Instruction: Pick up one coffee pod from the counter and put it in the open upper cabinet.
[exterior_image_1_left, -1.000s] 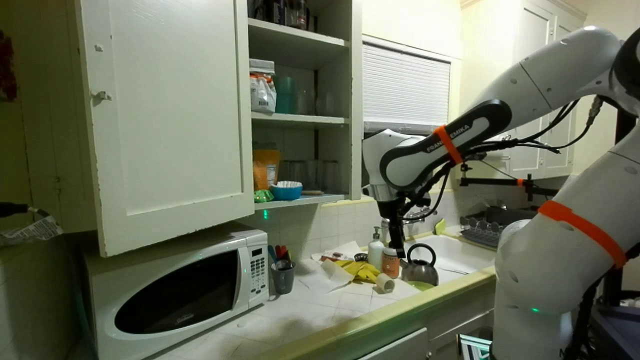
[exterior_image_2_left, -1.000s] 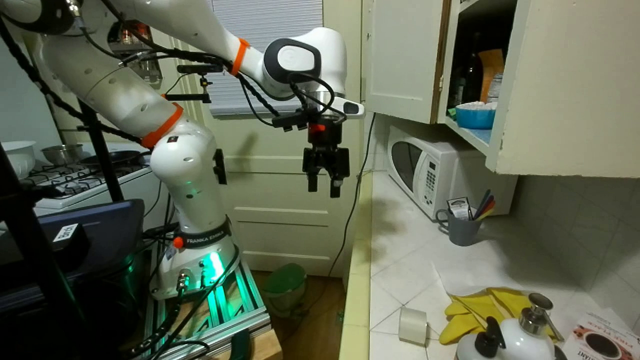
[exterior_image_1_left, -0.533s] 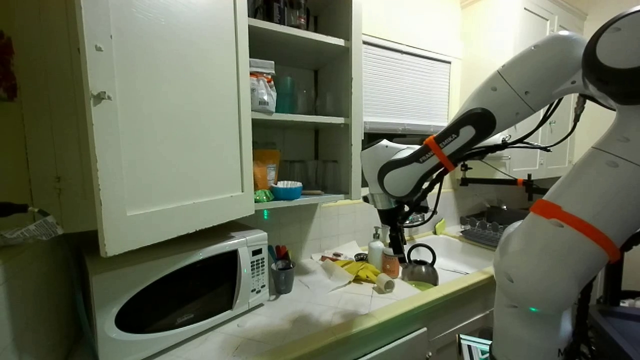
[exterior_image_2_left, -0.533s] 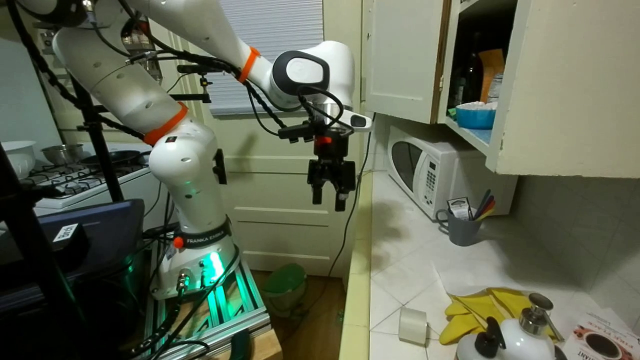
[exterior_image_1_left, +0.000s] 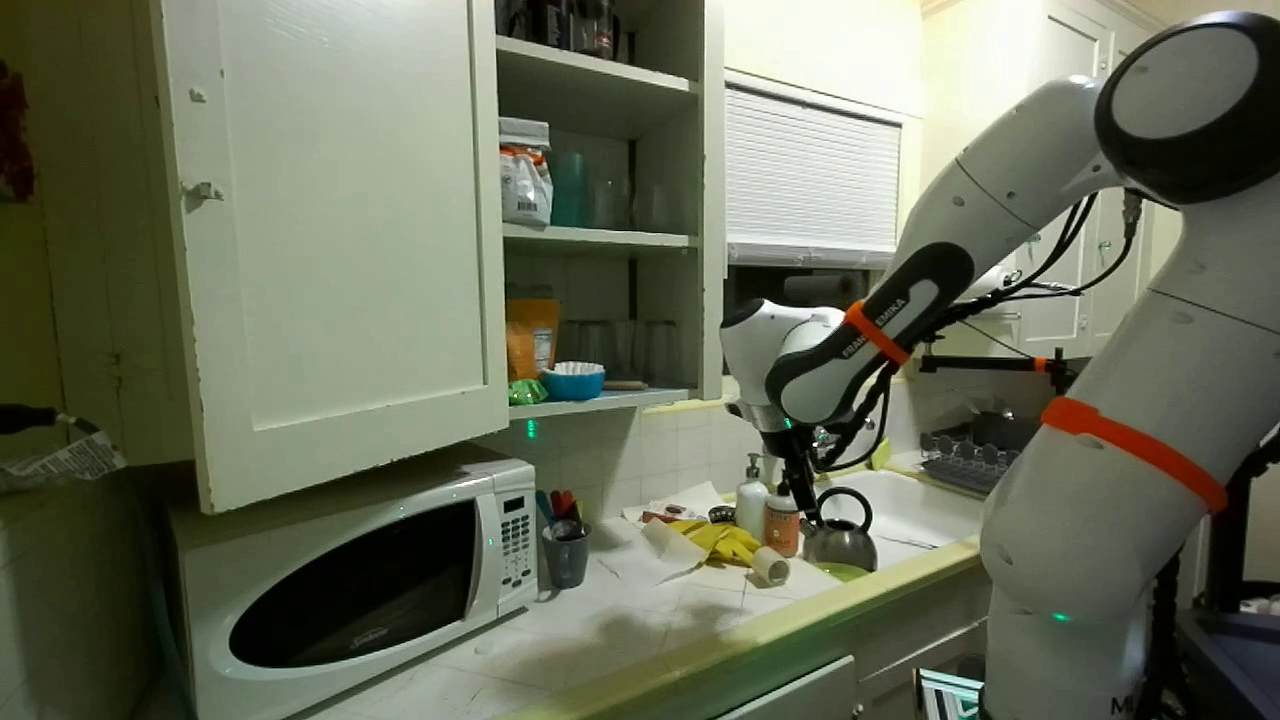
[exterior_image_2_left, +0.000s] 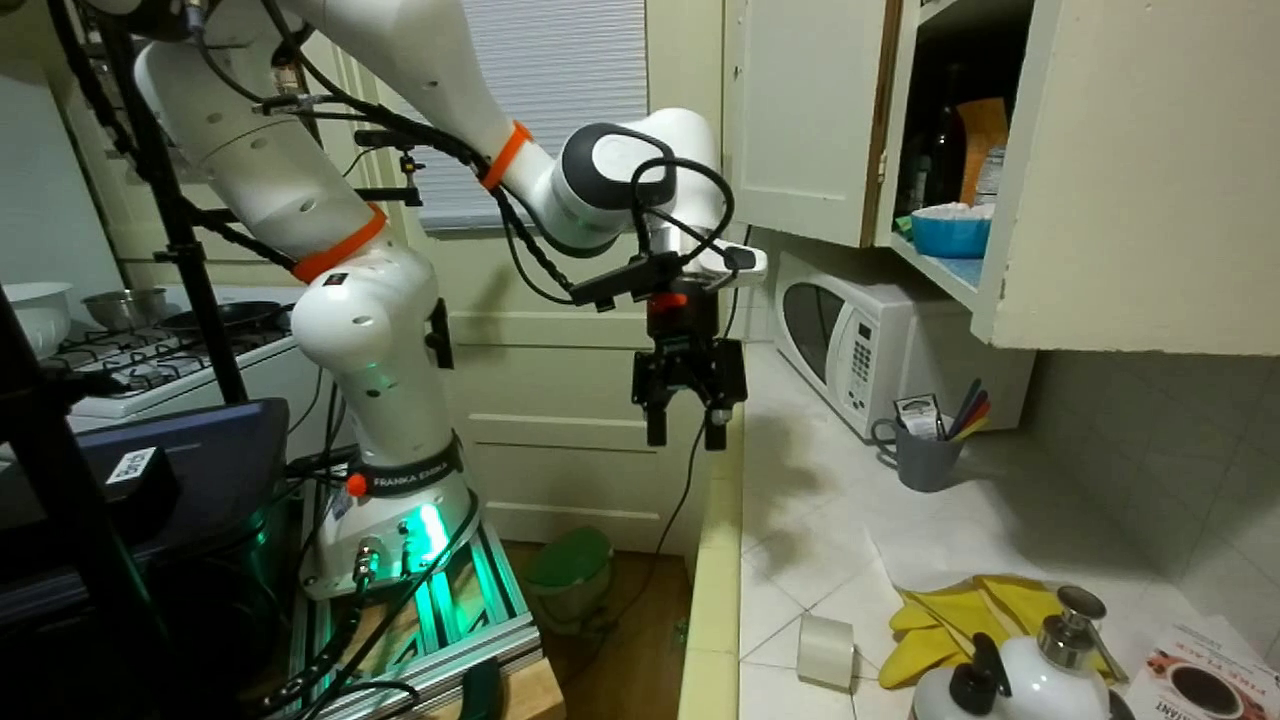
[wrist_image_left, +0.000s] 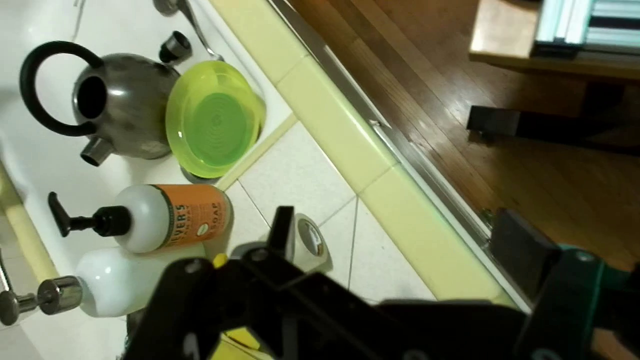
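the gripper (exterior_image_2_left: 686, 425) is pointing down, and its jaws are standing wide apart. where the coffee pod is lying, i cannot tell; it is too small or hidden. in the wrist view, the yellow front edge of the counter (wrist_image_left: 340, 130) is running between the jaws, with white tiles (wrist_image_left: 292, 167) on one side and the wood floor (wrist_image_left: 425, 90) on the other. one jaw is covering a bit of the tape roll (wrist_image_left: 306, 255). a soap bottle (wrist_image_left: 192, 215) with an orange label and a white bottle (wrist_image_left: 135, 280) are standing side by side near the roll, and a kettle (wrist_image_left: 137, 110) and a green bowl (wrist_image_left: 220, 127) are sitting close together in the sink (exterior_image_1_left: 905, 500). in both exterior views, yellow gloves (exterior_image_2_left: 970, 625) are lying next to the roll, and a wide stretch of tiles is running from there to a gray mug (exterior_image_2_left: 922, 460). the upper cabinet (exterior_image_1_left: 712, 200) is standing open, higher up and well apart from the gripper. its door (exterior_image_1_left: 360, 220) is sticking out above the microwave (exterior_image_1_left: 360, 590), and its shelves are holding bags (exterior_image_1_left: 525, 180), glasses (exterior_image_1_left: 660, 348) and a blue bowl (exterior_image_1_left: 573, 383).
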